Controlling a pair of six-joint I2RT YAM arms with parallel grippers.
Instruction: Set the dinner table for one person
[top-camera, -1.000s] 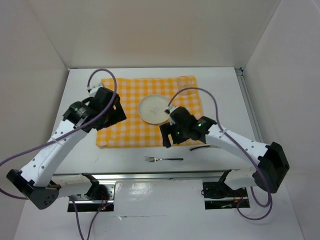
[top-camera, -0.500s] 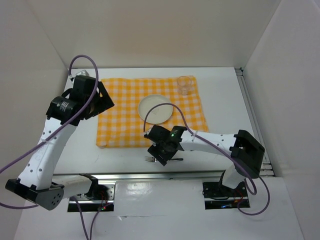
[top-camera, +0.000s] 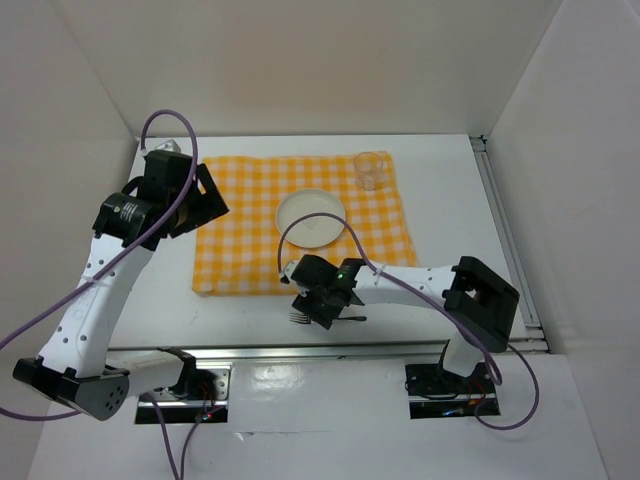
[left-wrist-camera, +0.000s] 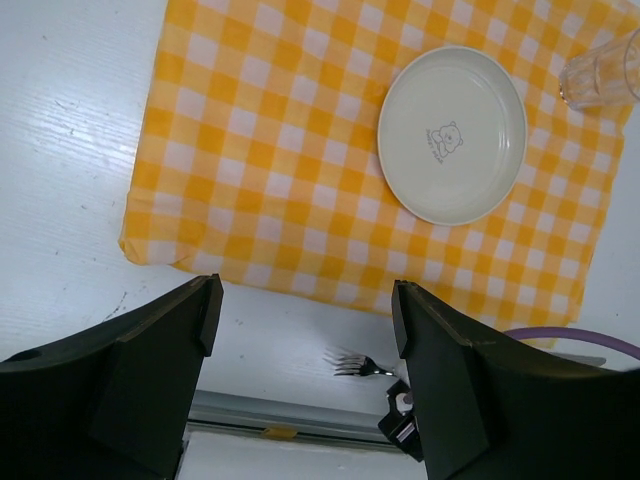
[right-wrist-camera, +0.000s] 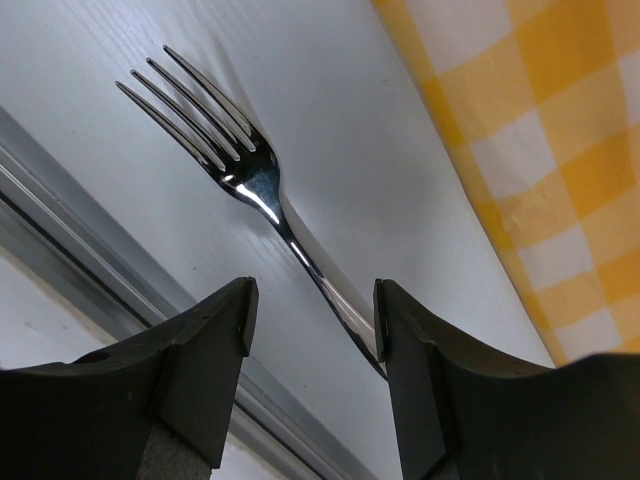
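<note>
A silver fork (right-wrist-camera: 252, 185) lies on the white dinner table (top-camera: 450, 180) near its front edge, tines pointing left; it also shows in the top view (top-camera: 297, 317) and the left wrist view (left-wrist-camera: 357, 365). My right gripper (top-camera: 322, 305) is open, low over the fork, its handle running between the jaws (right-wrist-camera: 312, 300) close to the right finger. My left gripper (top-camera: 185, 205) is open and empty, high over the left edge of the yellow-and-white checked cloth (top-camera: 250, 225). A cream plate (top-camera: 311, 217) with a small bear print (left-wrist-camera: 451, 133) sits on the cloth. A clear glass (top-camera: 371, 170) stands at the cloth's far right corner.
A silver metal rail (top-camera: 300, 352) runs along the table's front edge, just in front of the fork, and another (top-camera: 505, 230) along the right edge. White walls enclose the table on three sides. A purple cable (top-camera: 330, 225) loops over the plate's near edge.
My right gripper swung from the cloth beside the plate down to the fork at the front edge. My left arm rose and drew back to the left.
</note>
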